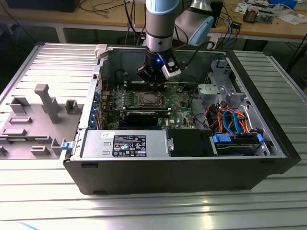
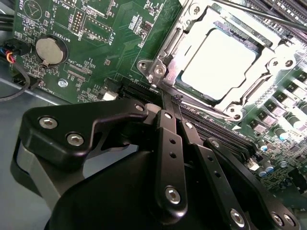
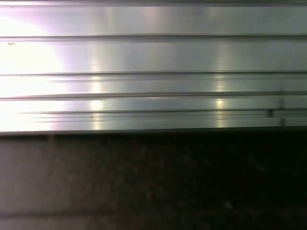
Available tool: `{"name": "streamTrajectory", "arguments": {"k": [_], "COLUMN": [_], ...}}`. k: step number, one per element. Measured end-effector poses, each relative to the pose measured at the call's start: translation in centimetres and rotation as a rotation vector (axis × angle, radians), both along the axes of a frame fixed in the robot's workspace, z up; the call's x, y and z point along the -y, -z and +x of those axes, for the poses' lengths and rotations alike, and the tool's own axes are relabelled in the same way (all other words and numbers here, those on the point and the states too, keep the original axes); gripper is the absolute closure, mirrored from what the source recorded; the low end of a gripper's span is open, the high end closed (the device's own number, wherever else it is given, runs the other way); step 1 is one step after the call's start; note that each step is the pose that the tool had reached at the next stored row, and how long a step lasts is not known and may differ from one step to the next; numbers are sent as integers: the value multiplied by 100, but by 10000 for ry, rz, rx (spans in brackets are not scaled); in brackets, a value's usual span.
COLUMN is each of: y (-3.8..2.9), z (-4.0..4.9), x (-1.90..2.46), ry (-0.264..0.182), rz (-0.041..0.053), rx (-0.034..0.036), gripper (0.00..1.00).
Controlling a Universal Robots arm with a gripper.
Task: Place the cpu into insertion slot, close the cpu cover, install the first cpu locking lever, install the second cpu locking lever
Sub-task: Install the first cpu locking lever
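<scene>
In the second wrist view, the foreground is taken up by the black linkages of the gripper (image 2: 173, 108), whose fingers are drawn together with nothing held between them, their tips meeting just at the near edge of the socket assembly. Beyond the tips, the cpu (image 2: 218, 64) is seen already seated in the insertion slot (image 2: 172, 48), its pale metal top showing through the square window of the cpu cover (image 2: 204, 103), which is lying down over it. A thin wire locking lever (image 2: 201, 109) is seen running along the cover edge farthest from the fingertips, so that its long axis lies crosswise to the direction in which the fingers point; whether it is latched cannot be told. A round coin cell (image 2: 50, 51) is set on the green board well off to one side. In the first wrist view, ribbed aluminium table slats (image 3: 153, 72) are shown above a dark band. In the exterior view, the gripper (image 1: 152, 79) is held inside the open computer case (image 1: 168, 172), just behind the socket and the cpu (image 1: 147, 99), with the silver power supply (image 1: 124, 143) nearer the camera.
</scene>
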State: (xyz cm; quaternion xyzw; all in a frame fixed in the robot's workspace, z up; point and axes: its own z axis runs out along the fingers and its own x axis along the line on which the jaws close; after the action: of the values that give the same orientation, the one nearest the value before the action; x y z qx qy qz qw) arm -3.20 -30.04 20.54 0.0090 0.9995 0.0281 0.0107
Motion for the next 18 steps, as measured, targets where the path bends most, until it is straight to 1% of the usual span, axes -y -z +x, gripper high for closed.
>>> {"name": "streamTrajectory", "arguments": {"k": [2,7,12,18], "y": [-10,-7,3,15], "z": [0,1,0,0], "x": [0,5,29,35], "ry": [0,-1,0,-1], "rz": [-1,-2,-60,-96], "rx": [0,0,0,-2], "gripper": [89,89,89,89]}}
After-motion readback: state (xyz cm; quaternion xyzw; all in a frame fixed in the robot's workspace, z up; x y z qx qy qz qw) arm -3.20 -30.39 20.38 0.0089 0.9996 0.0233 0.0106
